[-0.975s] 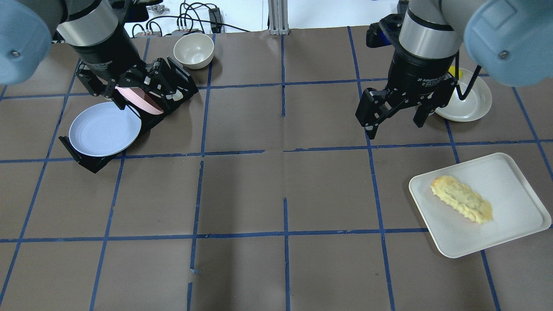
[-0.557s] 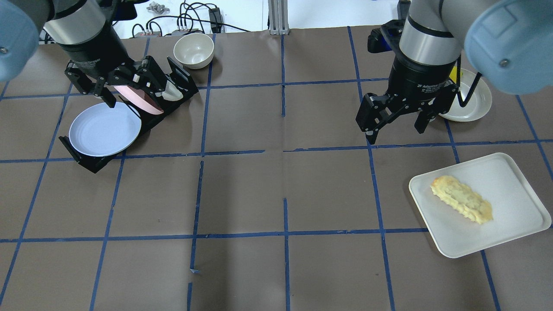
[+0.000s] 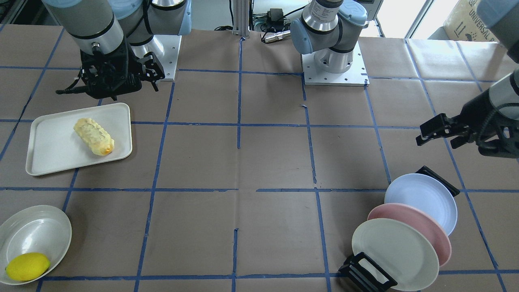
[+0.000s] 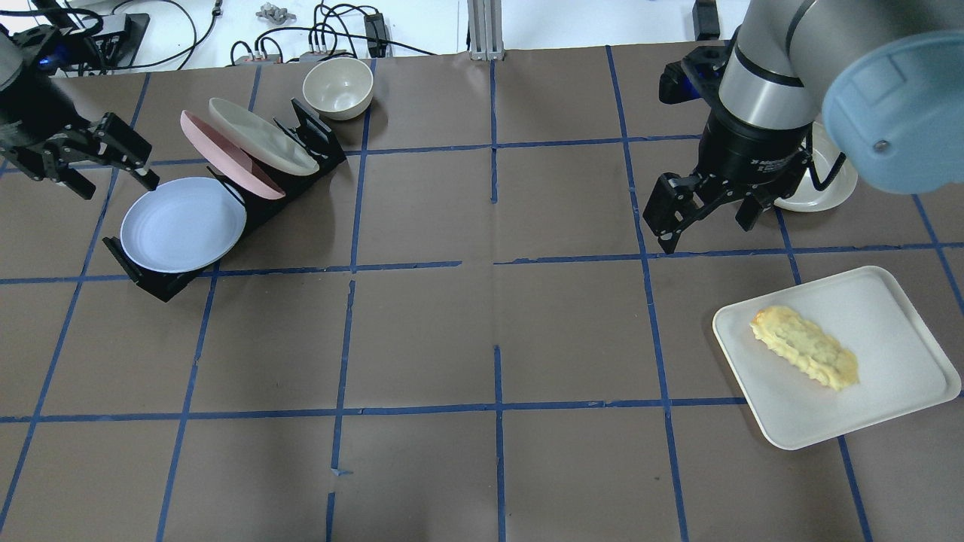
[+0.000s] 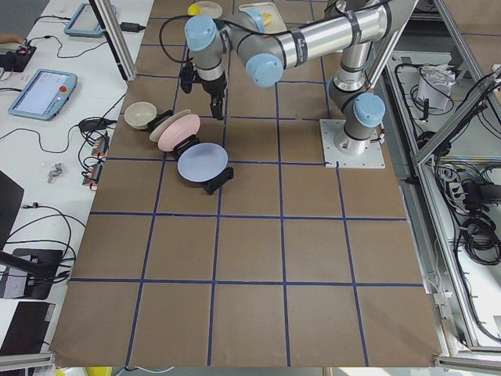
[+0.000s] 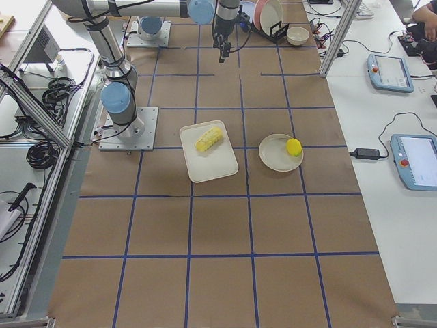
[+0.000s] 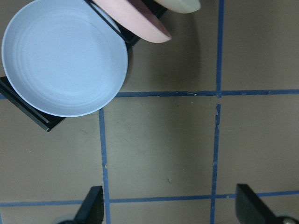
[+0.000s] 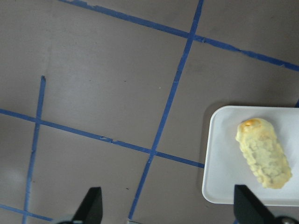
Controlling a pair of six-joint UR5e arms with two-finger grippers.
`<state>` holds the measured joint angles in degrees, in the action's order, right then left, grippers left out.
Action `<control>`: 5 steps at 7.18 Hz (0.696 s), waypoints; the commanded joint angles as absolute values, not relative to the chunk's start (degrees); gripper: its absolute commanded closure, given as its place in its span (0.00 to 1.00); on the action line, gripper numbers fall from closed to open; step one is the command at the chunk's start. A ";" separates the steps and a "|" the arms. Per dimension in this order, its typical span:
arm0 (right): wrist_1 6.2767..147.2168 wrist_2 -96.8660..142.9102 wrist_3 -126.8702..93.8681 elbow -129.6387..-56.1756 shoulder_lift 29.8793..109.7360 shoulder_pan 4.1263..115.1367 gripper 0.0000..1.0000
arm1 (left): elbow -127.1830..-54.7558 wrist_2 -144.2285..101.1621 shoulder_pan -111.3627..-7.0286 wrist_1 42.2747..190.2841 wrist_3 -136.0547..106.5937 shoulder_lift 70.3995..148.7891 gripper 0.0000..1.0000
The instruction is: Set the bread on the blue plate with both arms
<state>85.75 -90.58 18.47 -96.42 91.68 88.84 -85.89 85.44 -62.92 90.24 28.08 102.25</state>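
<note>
Probably a robotics lab: teach pendants [image 6: 416,162], loose cables [image 5: 472,225] and aluminium framing [image 6: 341,34] surround the tape-gridded table [image 6: 218,273].

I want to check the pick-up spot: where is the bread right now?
In the overhead view the bread lies diagonally on the white tray at the table's right side, with the off-white plate beyond it.

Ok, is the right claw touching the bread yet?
Apart. In the overhead view the open right claw hangs well short of the tray where the bread lies, with bare table showing between them.
</note>
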 commanded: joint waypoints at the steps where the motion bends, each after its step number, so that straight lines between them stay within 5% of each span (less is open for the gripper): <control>1: 91.63 -91.32 33.40 -103.93 91.67 76.97 0.00 | -85.78 85.60 -56.62 81.53 38.19 110.17 0.00; 5: 119.30 -91.76 54.83 -125.63 91.76 64.54 0.00 | -77.80 85.26 -56.16 79.10 41.75 125.11 0.00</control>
<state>110.98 -91.70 50.43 -118.75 91.74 68.10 -80.23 85.59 -56.28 79.32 41.24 119.66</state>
